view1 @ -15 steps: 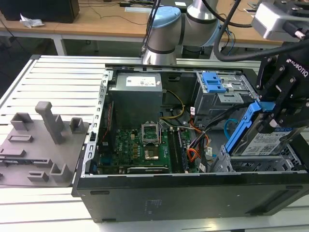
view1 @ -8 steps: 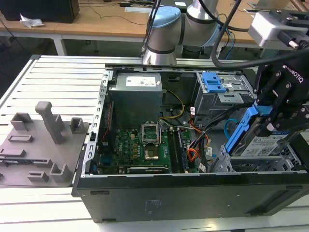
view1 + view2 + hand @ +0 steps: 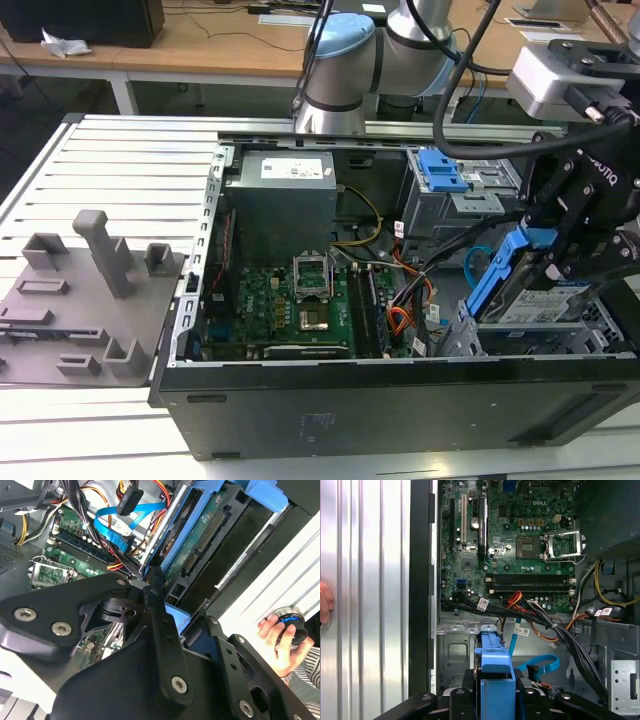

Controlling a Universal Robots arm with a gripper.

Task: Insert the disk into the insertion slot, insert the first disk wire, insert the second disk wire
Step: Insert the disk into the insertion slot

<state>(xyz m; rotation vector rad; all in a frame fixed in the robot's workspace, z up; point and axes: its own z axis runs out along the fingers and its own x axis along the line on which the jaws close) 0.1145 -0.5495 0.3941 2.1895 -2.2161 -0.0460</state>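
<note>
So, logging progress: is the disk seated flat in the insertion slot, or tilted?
Tilted, not seated: in the exterior view the disk leans, one end raised above the insertion slot, gripped by the pincer.

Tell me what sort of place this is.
Probably a robotics lab or test bench. An open computer case sits on a slotted aluminium table, a robot arm has its pincer shut on the disk, and wooden desks stand behind.

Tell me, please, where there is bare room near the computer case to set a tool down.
The ribbed table is bare beyond the grey fixture, at the exterior view's left of the case. Inside it is crowded: wires beside the disk in the gripper.
</note>
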